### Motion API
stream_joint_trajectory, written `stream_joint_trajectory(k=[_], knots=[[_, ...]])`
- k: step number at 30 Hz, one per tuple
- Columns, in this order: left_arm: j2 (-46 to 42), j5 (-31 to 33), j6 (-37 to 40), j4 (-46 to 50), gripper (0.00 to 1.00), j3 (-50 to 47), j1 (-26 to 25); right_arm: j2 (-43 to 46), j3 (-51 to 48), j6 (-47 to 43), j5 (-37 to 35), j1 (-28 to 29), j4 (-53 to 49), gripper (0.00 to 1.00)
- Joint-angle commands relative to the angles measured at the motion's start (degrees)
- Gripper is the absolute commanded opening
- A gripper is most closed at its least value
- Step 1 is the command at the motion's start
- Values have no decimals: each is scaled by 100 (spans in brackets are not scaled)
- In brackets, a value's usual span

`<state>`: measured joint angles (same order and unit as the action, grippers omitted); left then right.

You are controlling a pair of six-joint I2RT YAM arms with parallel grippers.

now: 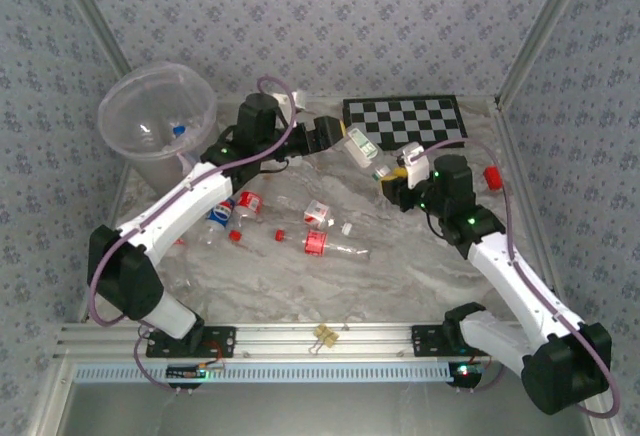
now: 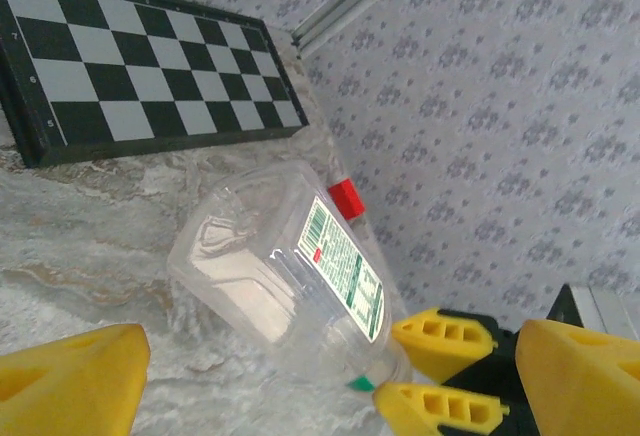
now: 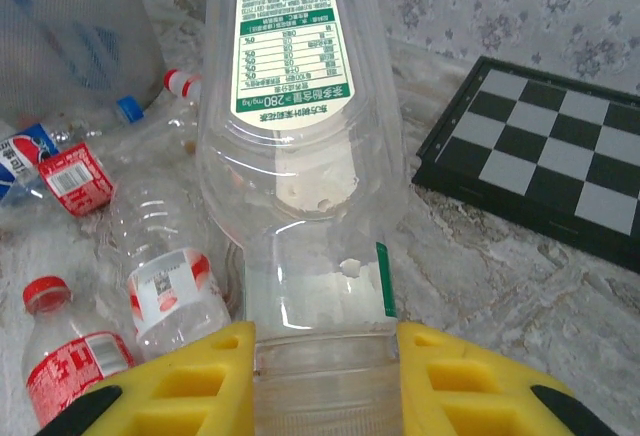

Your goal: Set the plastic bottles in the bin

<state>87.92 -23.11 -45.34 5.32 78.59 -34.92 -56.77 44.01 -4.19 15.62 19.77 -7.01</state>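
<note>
So, right tool (image 3: pixel 325 348) is pinching the neck of a clear bottle (image 3: pixel 300 156) with a green-and-white label, yellow fingers (image 3: pixel 190 386) tight on both sides. From up top I see that right tool (image 1: pixel 394 178) mid-table, with the bottle (image 1: pixel 360 146) slanting up and left from it toward my left tool (image 1: pixel 330 136). On the left wrist cam the left tool (image 2: pixel 335 356) is spread wide, a finger (image 2: pixel 70 376) off at each side of the frame. The bottle (image 2: pixel 280 266) lies tilted in front of the gap, and I can't tell if it touches either finger. Just behind it is the checkerboard (image 1: pixel 405 118). The bin (image 1: pixel 112 106) stands in the far-left corner, well apart from the held bottle, with one blue-capped bottle (image 1: pixel 177 133) in it already. The other bottles (image 1: pixel 320 246) lie scattered on the table (image 1: pixel 400 276) between the arms, red and blue labels, mostly near the left arm.
</note>
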Motion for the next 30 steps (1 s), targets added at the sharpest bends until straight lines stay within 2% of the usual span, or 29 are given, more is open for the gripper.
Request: stream_joint_trajectory(k=[1, 9, 16, 24, 27, 29, 30], knots=[[165, 127, -600, -871, 94, -158, -83, 94, -143, 255, -217, 151, 632, 30], [296, 589, -1128, -1332, 93, -383, -215, 419, -669, 256, -869, 516, 1653, 30], [503, 442, -1398, -1672, 85, -309, -306, 353, -708, 219, -596, 655, 1921, 31], [518, 466, -1434, -1715, 62, -320, -329, 207, -666, 304, -411, 660, 1972, 31], [489, 490, -1420, -1677, 56, -343, -328, 133, -644, 331, -363, 671, 1968, 32], [474, 501, -1391, -1642, 53, -344, -332, 84, -630, 322, -318, 669, 1958, 36], [472, 512, -1373, -1624, 52, -331, -325, 63, -607, 314, -305, 674, 1929, 41]])
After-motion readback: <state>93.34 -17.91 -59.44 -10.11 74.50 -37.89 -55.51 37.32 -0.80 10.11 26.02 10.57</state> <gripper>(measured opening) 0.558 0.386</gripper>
